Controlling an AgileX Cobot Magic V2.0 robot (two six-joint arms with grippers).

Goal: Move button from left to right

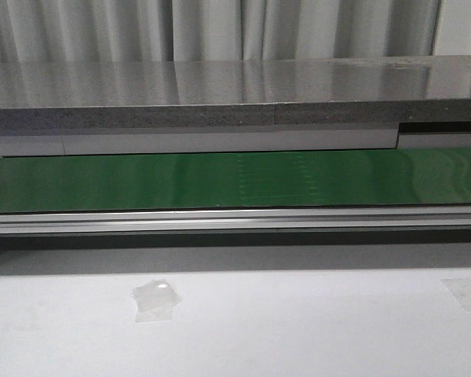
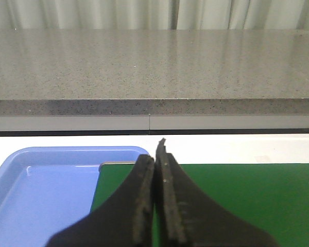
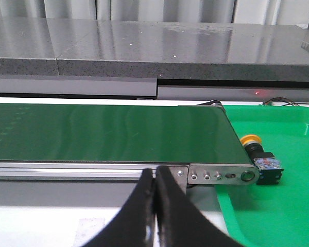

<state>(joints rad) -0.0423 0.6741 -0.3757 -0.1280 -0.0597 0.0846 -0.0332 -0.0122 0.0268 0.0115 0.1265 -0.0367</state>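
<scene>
The button (image 3: 249,139) shows only in the right wrist view: a round orange-yellow cap on a black and blue body, lying on its side in the green tray (image 3: 283,216) just past the end of the green conveyor belt (image 3: 108,131). My right gripper (image 3: 155,171) is shut and empty, in front of the belt's metal side rail, apart from the button. My left gripper (image 2: 155,154) is shut and empty over the other end of the belt (image 2: 247,195), beside a blue tray (image 2: 36,190). Neither gripper shows in the front view.
The belt (image 1: 235,181) runs across the front view with a metal rail along its near side. A grey stone counter (image 1: 220,94) stands behind it. Two pieces of clear tape (image 1: 155,298) lie on the white table. No button shows in the visible part of the blue tray.
</scene>
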